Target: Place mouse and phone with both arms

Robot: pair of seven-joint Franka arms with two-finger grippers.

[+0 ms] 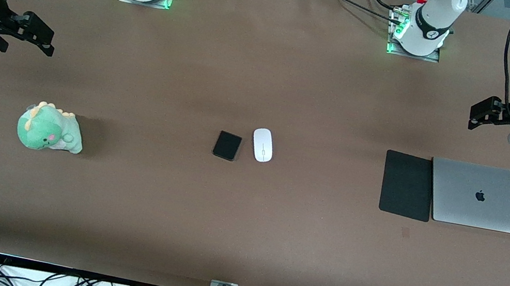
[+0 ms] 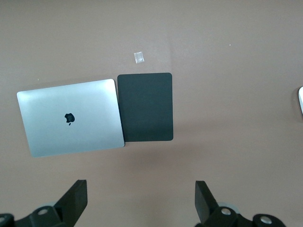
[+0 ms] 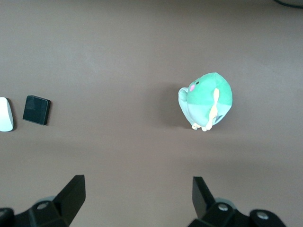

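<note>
Here the mouse (image 1: 262, 145) and phone (image 1: 226, 145) lie side by side mid-table. The left gripper (image 1: 480, 113) hangs wide open and empty, the mouse at its 8 o'clock in the front view. The right gripper (image 1: 37, 37), likewise spread and empty, has the phone at its 4 o'clock.

The mouse (image 1: 262, 145) and the phone (image 1: 226, 145) lie side by side mid-table, apart, the phone toward the right arm's end. A green plush dinosaur (image 1: 50, 128) sits near that end. At the left arm's end, a black mouse pad (image 1: 406, 185) touches a closed silver laptop (image 1: 479, 196). Both grippers, left (image 1: 480, 113) and right (image 1: 38, 35), hang open above the table's ends.
</note>
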